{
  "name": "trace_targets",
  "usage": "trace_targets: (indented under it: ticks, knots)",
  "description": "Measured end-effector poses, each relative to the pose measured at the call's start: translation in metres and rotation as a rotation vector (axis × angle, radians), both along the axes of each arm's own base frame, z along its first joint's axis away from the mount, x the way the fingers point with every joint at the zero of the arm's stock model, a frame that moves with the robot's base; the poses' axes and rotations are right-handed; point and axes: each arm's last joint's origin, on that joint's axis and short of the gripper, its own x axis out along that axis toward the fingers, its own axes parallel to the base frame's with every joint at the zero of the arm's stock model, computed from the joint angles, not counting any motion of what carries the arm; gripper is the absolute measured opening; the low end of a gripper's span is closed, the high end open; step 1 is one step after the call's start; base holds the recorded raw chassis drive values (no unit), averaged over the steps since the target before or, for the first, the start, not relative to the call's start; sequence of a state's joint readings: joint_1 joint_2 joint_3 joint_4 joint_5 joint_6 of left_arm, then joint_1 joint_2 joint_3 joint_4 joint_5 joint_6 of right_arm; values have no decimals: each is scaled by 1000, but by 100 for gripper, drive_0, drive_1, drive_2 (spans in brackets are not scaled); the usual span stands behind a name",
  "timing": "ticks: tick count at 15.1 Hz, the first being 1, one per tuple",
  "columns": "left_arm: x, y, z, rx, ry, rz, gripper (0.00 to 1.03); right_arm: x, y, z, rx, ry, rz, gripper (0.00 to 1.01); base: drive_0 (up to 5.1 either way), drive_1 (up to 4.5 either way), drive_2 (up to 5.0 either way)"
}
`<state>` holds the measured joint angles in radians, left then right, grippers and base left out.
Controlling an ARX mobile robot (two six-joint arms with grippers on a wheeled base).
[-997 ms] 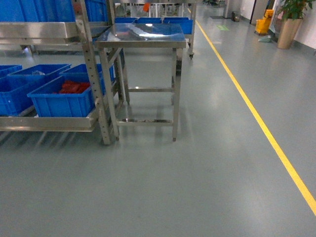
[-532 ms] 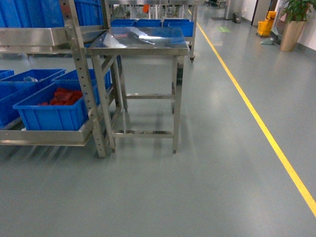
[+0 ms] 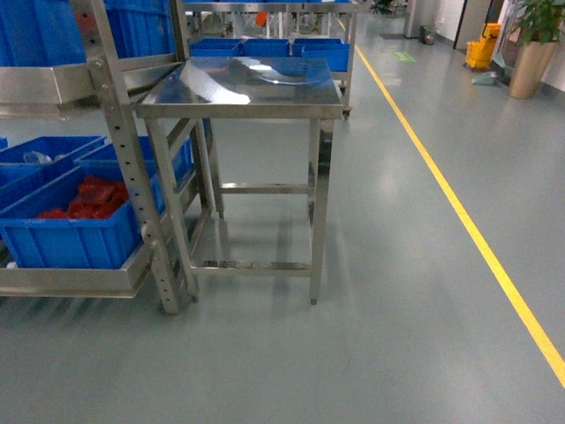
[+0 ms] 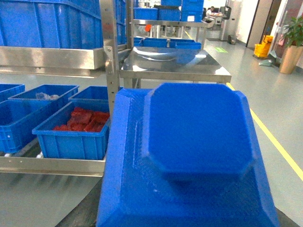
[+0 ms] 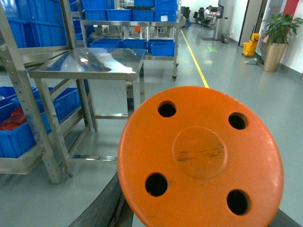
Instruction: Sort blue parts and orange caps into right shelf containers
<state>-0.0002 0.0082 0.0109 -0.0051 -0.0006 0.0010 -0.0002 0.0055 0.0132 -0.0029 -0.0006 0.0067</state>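
An orange cap [image 5: 200, 158] fills the right wrist view, its round face with four holes and a raised centre turned toward the lens; the right gripper's fingers are hidden behind it, so whether they clamp it cannot be told. In the left wrist view a blue part [image 4: 189, 156], stepped with a chamfered raised block on top, likewise blocks the near field, and the left gripper's fingers are out of sight there, their state unknown. Neither gripper appears in the head view.

Taking the steel table [image 3: 243, 84] as landmark: it stands on the grey floor [image 3: 371, 336] with a bare shiny top. Just left of it, touching or nearly so, rises a steel shelf rack [image 3: 124, 168]. On the rack's low shelf, left of the table's legs, sits a blue crate [image 3: 66, 240] holding red pieces [image 3: 88, 196], with more blue crates [image 3: 44, 150] beside and behind it. Right of the table a yellow line [image 3: 459, 208] runs along the floor. Beyond the table stand further blue crates [image 3: 256, 46] on a cart, and far off to the right a potted plant [image 3: 534, 44] and a yellow bucket [image 3: 481, 49].
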Motion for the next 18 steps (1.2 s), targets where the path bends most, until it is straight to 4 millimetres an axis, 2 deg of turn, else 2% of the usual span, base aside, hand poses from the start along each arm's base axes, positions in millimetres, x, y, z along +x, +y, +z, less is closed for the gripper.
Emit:
trace_targets:
  ticks: [13, 16, 18]
  knots:
    - [0, 0, 0, 0, 0, 0, 43, 0, 0, 0, 0, 1, 0, 43, -2, 431, -435]
    - [0, 0, 0, 0, -5, 0, 43, 0, 0, 0, 0, 0, 0, 43, 0, 0, 0]
    - [0, 0, 0, 0, -5, -1, 43, 0, 0, 0, 0, 0, -3, 43, -477, 168, 341]
